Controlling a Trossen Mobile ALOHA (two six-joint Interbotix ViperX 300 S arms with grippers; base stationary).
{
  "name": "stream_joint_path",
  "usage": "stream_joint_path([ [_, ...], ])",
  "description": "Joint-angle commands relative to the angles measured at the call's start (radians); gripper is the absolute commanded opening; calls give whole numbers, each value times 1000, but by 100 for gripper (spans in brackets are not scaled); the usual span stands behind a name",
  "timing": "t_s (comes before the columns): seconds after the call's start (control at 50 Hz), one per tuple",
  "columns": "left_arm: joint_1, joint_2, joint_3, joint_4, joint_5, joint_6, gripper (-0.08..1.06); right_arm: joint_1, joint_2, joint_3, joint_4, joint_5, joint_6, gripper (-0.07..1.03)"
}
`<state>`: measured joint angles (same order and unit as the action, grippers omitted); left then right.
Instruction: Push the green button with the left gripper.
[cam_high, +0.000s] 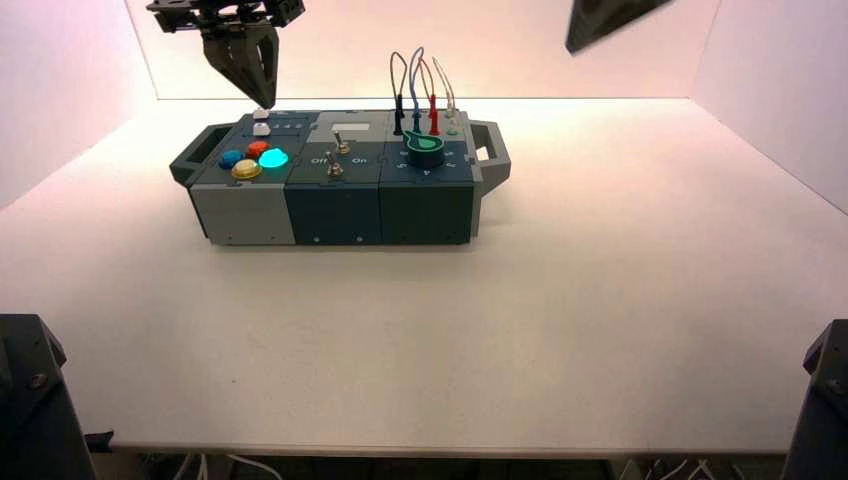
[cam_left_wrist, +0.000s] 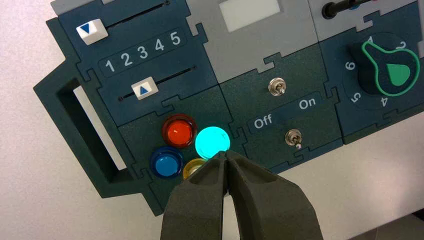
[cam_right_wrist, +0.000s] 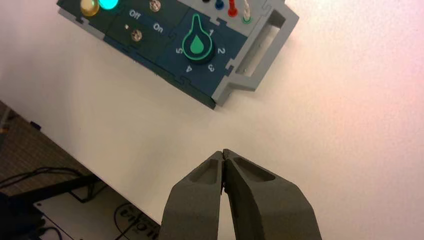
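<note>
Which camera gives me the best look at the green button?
The left wrist view: the glowing green button shows large, beside the red button, with the left gripper's tip nearby. The high view shows it small; the right wrist view cuts it off at the edge.

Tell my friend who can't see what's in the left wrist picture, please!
The closed left end effector points down over a button box, its tips beside a brightly glowing cyan-green push button. Red, blue and yellow buttons cluster around.
</note>
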<state>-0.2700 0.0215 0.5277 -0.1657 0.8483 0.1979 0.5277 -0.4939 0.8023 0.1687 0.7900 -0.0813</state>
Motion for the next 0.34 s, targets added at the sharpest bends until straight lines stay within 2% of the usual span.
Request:
stream_joint_path([
  [0.02, -5, -34, -8, 0, -9, 5, -3, -2, -20, 8, 0, -15, -3, -2],
  [0.34, -5, -35, -2, 0, -12, 5, -3, 0, -44, 12, -14, -17, -6, -2],
])
